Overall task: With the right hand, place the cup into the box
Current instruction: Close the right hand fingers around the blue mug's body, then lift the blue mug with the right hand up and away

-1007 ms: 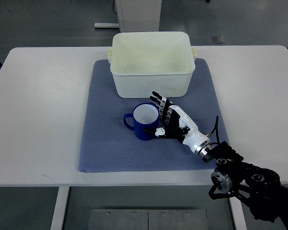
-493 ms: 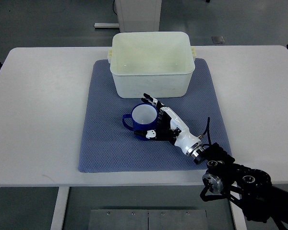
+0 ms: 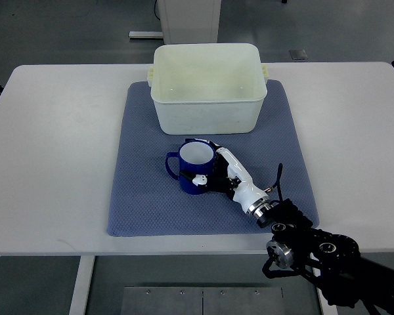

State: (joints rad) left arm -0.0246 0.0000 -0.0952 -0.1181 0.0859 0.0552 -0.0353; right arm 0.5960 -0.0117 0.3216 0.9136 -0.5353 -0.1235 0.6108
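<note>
— Robot hand [image 3: 218, 172] on the right: what is it doing?
— Its fingers wrap the right side of the cup [image 3: 194, 167], with the thumb [image 3: 199, 179] at the near wall. It grips the cup.
— Where is the cup?
— Upright on the mat [image 3: 144, 177], handle to the left, just in front of the box [image 3: 207, 85] and apart from it.
— And the box?
— At the mat's far edge, on the surface [image 3: 52, 144].
</note>
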